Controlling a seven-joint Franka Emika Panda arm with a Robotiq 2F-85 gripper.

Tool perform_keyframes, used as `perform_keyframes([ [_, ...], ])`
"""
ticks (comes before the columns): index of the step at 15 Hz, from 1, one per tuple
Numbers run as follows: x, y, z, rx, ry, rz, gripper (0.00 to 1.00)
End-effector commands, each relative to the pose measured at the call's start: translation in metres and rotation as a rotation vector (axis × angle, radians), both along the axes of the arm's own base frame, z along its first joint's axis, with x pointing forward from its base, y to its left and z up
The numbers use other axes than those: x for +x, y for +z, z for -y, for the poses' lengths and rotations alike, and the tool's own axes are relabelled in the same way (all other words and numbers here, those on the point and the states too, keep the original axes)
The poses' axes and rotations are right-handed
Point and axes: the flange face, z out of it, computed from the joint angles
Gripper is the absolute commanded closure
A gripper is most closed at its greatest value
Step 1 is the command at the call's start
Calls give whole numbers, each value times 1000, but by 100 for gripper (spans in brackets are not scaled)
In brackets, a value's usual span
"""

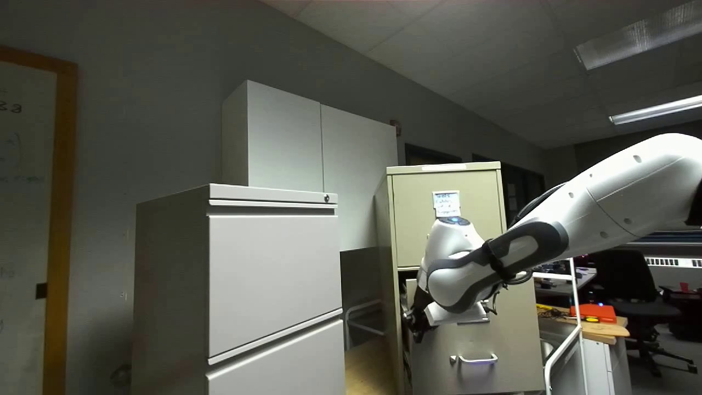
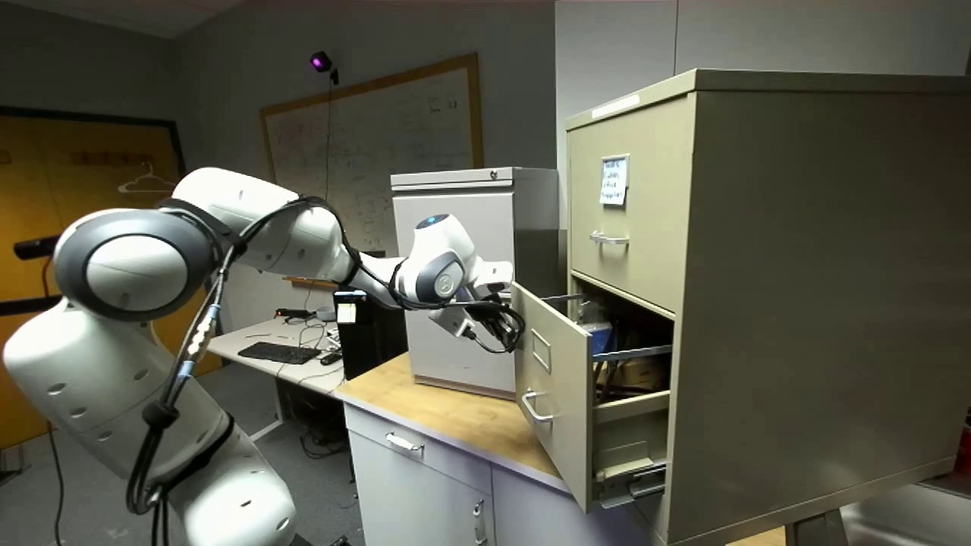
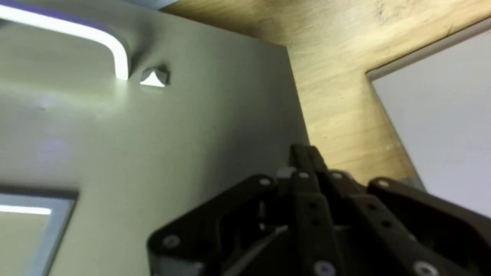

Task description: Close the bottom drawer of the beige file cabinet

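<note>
The beige file cabinet (image 1: 411, 230) (image 2: 804, 265) stands with its bottom drawer (image 2: 561, 379) pulled out, with items inside. The drawer front also shows in an exterior view (image 1: 510, 340) and fills the left of the wrist view (image 3: 184, 126). It has a silver handle (image 2: 537, 407) (image 3: 88, 32) and a label frame. The upper drawer, with a paper sheet (image 1: 446, 203), is closed. My gripper (image 3: 307, 151) is shut and empty. Its fingertips lie by the drawer front's side edge, also in an exterior view (image 1: 415, 329). I cannot tell whether they touch it.
A pale grey two-drawer cabinet (image 1: 274, 274) (image 2: 455, 227) stands beside the beige one on a wooden counter (image 2: 447, 413) (image 3: 337, 76). A white cupboard (image 1: 285, 142) is behind. A white metal frame (image 1: 576, 329) stands on the beige cabinet's other side. Loose cables (image 2: 497, 326) hang at my wrist.
</note>
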Motion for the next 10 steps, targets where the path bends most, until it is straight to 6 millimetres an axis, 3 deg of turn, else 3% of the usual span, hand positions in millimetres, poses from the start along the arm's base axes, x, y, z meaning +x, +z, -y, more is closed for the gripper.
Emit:
perform_keyframes([
  [1,0,-10,4,-25,-133,117,100],
  [4,-4,-14,-10,-38,-233,217,100],
  [5,2,-12,19,-27,-287,236,100],
  [8,11,-12,31,-16,-380,313,100],
  [10,19,-13,58,-18,-431,358,100],
])
